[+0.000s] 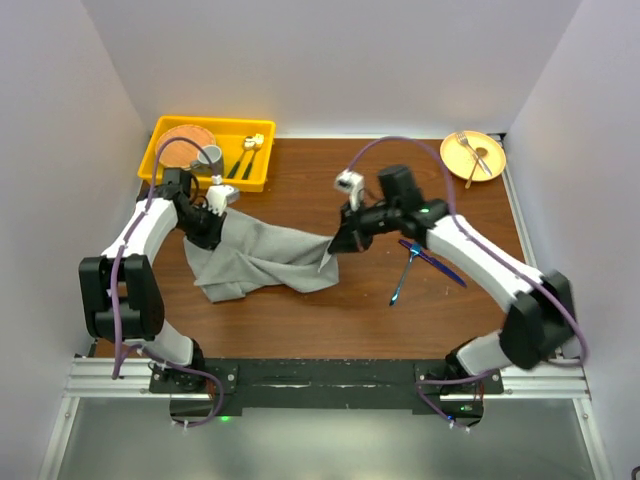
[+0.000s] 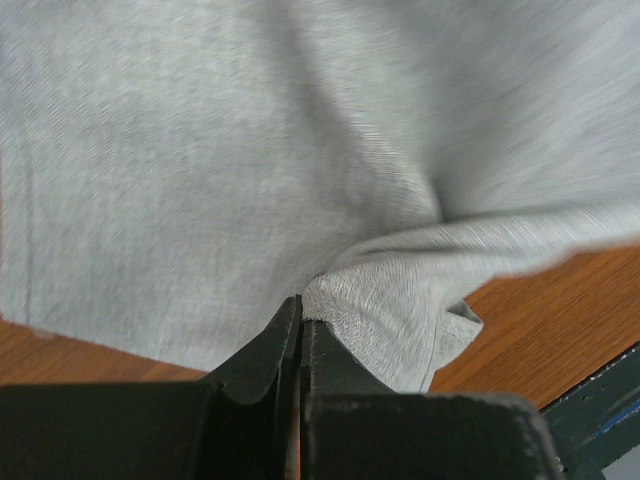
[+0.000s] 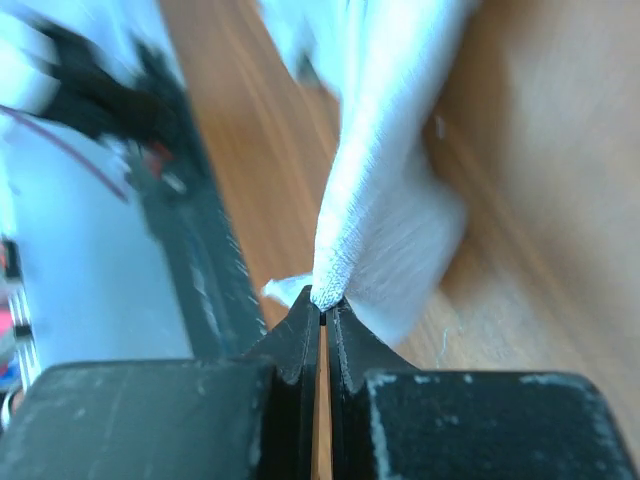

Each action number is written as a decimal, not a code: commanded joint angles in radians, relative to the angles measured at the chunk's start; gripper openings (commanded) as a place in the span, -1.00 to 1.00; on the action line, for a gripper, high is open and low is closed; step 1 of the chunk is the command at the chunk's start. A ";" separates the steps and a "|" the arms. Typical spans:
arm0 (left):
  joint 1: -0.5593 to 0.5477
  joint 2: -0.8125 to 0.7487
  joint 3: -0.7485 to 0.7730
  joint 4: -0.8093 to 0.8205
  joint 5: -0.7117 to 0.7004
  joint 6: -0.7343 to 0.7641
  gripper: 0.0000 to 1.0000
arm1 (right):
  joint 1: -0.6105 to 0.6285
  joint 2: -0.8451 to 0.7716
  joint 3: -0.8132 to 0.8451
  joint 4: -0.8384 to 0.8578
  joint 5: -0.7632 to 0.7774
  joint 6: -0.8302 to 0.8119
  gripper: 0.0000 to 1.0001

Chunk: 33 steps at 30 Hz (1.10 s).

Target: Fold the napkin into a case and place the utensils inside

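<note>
Napkin [image 1: 262, 262] between two inward-angled clamped jaws

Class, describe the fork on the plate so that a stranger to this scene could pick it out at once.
Start at the brown table and go to its far right corner, where a round yellow plate sits. The fork lies on it, all silver, unlike the blue-handled pair mid-table and the gold cutlery in the yellow tray.

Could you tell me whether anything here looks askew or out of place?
The napkin is rumpled, not flat: it hangs bunched between the left gripper and right gripper, each shut on an edge.
</note>
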 commanded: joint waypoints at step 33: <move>0.016 -0.476 -0.480 0.076 0.063 0.706 0.28 | -0.159 -0.249 -0.190 0.054 0.216 0.241 -1.00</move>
